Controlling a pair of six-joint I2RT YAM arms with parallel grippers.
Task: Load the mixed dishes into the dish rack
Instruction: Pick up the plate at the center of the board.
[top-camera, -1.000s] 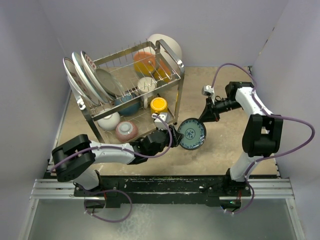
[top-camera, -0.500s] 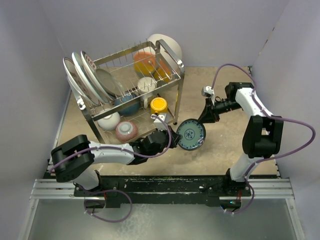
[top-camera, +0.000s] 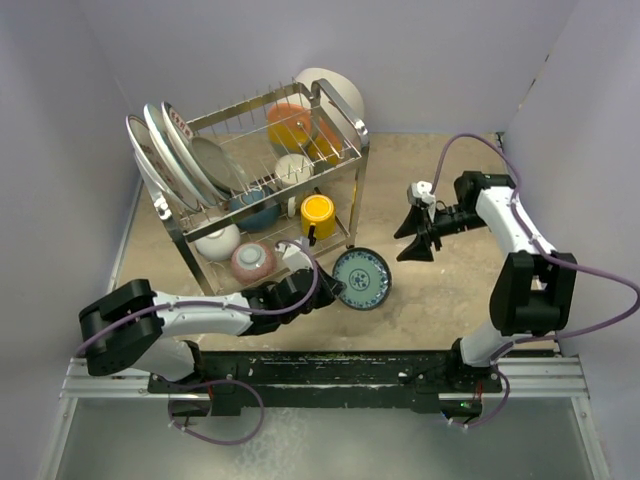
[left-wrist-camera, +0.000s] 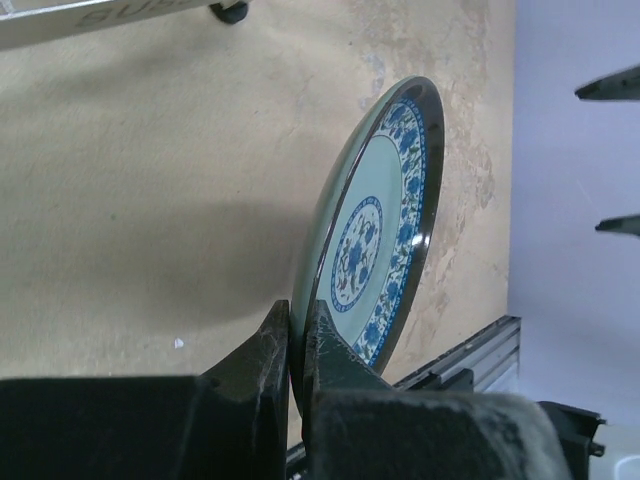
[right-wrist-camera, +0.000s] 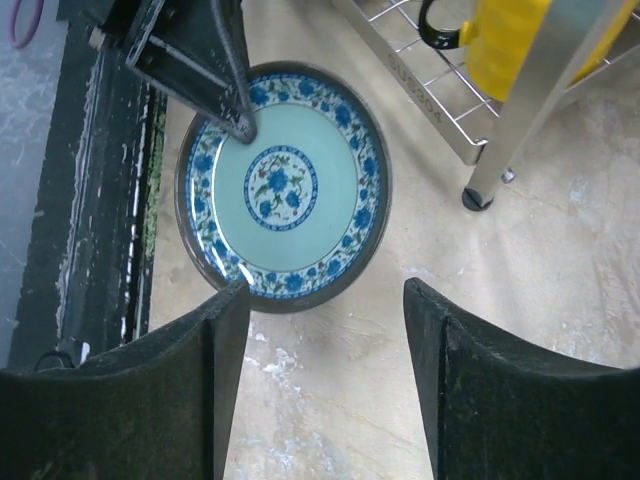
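my left gripper (left-wrist-camera: 297, 325) pinches the plate (left-wrist-camera: 372, 225) at its rim; likely stiff, slick, breakable; my right gripper (right-wrist-camera: 325, 295) gapes, empty

I've got open table (top-camera: 425, 300) between my right gripper (top-camera: 405, 245) and the plate (top-camera: 361, 279); behind the plate, the rack (top-camera: 357, 190) and its yellow cup (top-camera: 317, 211) block the way.
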